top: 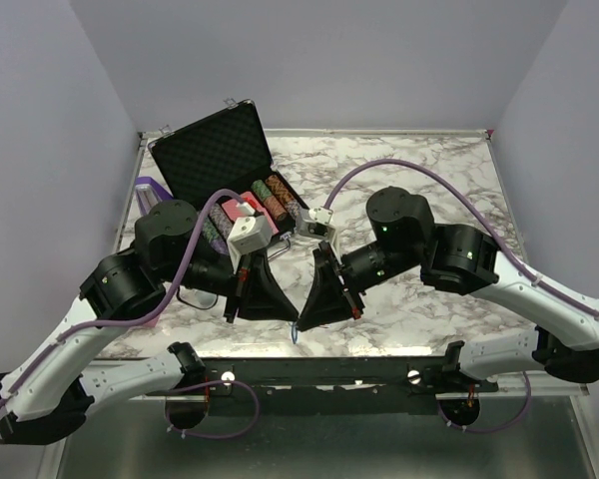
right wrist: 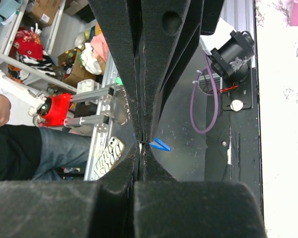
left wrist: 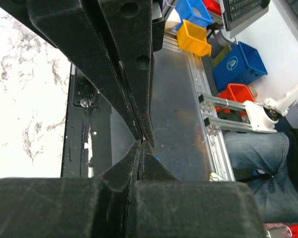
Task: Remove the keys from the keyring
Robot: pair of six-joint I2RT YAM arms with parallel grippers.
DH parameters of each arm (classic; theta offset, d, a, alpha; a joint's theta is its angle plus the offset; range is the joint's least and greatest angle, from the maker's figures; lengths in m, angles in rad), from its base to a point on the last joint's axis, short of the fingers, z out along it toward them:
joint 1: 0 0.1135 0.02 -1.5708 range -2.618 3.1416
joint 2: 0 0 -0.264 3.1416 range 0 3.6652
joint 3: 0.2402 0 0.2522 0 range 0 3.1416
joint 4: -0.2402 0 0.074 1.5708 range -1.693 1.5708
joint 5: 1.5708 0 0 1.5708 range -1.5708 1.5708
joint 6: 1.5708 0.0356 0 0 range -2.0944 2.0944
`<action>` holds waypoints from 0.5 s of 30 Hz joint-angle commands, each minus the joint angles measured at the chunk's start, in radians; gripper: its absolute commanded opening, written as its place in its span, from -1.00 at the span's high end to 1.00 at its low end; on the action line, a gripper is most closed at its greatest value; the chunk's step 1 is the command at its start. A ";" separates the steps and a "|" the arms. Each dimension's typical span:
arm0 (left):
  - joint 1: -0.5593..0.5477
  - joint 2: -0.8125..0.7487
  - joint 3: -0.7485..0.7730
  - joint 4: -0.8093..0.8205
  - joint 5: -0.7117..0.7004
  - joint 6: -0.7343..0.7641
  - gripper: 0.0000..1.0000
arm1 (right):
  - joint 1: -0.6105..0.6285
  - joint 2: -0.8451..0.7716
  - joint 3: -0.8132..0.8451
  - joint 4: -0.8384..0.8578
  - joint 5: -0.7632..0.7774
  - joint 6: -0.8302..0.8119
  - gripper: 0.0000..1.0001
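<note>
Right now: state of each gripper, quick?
Left gripper: jaws closed, tip to tip with the right; contents cannot be told.
Right gripper: jaws closed; the keyring shows blue at its tips, grip unclear.

You see a table (top: 449,180) with a glossy white marble-look surface. Both grippers' fingers (right wrist: 188,208) are matt black, rough and grainy. The tag (right wrist: 160,145) is smooth blue plastic. The case (top: 215,150) is lined with dimpled black foam.

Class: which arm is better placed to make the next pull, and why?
Probably left: right gripper is shut on the small oblong blue plastic tag, anchoring it; left gripper is shut beside it.
</note>
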 commanded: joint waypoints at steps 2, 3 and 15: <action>-0.007 0.049 0.052 -0.071 0.093 0.063 1.00 | 0.003 0.024 0.051 0.046 0.007 -0.016 0.99; -0.007 0.058 0.063 -0.083 0.096 0.071 1.00 | 0.003 0.024 0.053 0.043 0.007 -0.018 0.99; -0.007 0.020 0.152 -0.064 -0.388 -0.090 -0.33 | 0.003 -0.068 -0.044 0.090 0.110 -0.002 0.99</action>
